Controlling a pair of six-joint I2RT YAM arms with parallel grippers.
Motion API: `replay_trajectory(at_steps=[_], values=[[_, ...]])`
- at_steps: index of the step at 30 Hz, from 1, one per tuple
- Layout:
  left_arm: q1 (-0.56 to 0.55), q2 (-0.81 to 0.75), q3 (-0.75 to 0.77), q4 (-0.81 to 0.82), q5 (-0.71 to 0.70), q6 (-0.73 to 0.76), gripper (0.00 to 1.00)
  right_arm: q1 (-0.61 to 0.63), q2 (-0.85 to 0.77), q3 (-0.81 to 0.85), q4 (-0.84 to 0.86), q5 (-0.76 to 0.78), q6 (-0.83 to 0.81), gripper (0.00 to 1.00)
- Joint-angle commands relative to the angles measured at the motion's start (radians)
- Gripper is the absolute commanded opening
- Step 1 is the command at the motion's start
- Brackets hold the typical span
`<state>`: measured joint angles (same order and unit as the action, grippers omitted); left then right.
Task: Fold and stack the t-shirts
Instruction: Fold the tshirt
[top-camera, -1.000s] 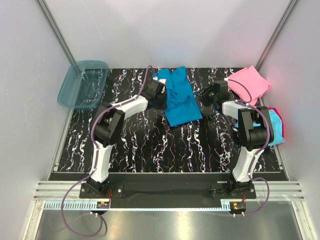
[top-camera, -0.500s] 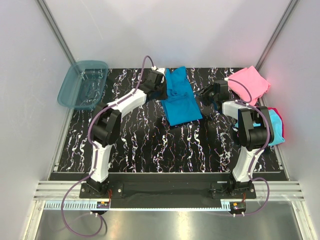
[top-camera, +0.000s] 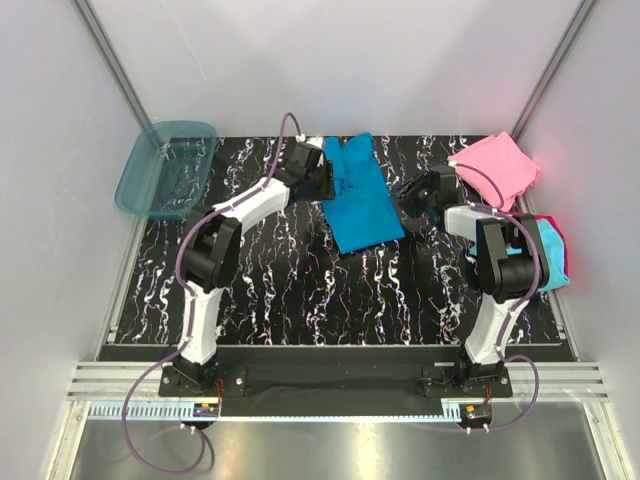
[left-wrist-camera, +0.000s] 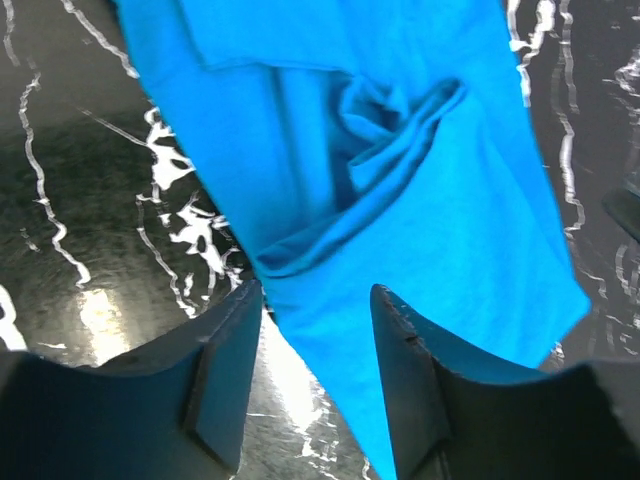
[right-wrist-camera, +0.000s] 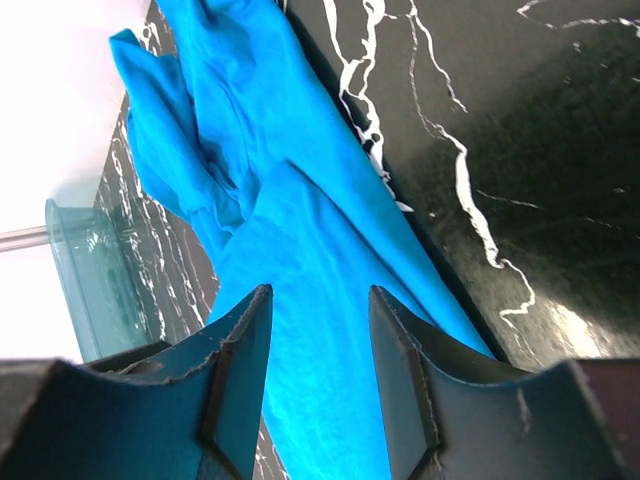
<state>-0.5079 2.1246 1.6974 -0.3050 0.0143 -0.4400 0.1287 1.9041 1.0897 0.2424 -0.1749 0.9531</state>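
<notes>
The black marbled table (top-camera: 300, 290) fills the middle of the overhead view between pale walls, with a translucent blue tub (top-camera: 165, 168) at its upper left corner. Just right of the tub, my left claw (top-camera: 318, 180) sits at the upper left edge of the teal-blue t-shirt (top-camera: 360, 200). Its fingers stand apart with nothing pinched, and in the left wrist view the cloth's edge runs through the gap under them. The shirt lies as a long strip from the upper centre of the frame down and slightly right, with a crumpled knot near its upper end. My right claw (top-camera: 412, 193) waits on the strip's right side, a little apart from it and also gaping and empty. My left claw is the nearer, so I judge it best placed to take the next fold across that long axis. Further right lie the pink t-shirt (top-camera: 500, 165) and, below it, the cyan t-shirt on the magenta-red t-shirt (top-camera: 556, 238).
</notes>
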Motion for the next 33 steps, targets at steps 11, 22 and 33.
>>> replay_trajectory(at_steps=[11, 22, 33], values=[[0.012, -0.274, -0.490, 0.352, -0.021, -0.193, 0.53, -0.032, -0.146, -0.160, 0.026, 0.101, -0.065, 0.59], [0.012, -0.324, -0.880, 0.825, 0.220, -0.347, 0.52, -0.116, -0.120, -0.353, 0.175, -0.087, -0.040, 0.63], [0.003, -0.203, -0.891, 1.069, 0.286, -0.476, 0.50, -0.094, -0.010, -0.335, 0.256, -0.285, 0.010, 0.64]])
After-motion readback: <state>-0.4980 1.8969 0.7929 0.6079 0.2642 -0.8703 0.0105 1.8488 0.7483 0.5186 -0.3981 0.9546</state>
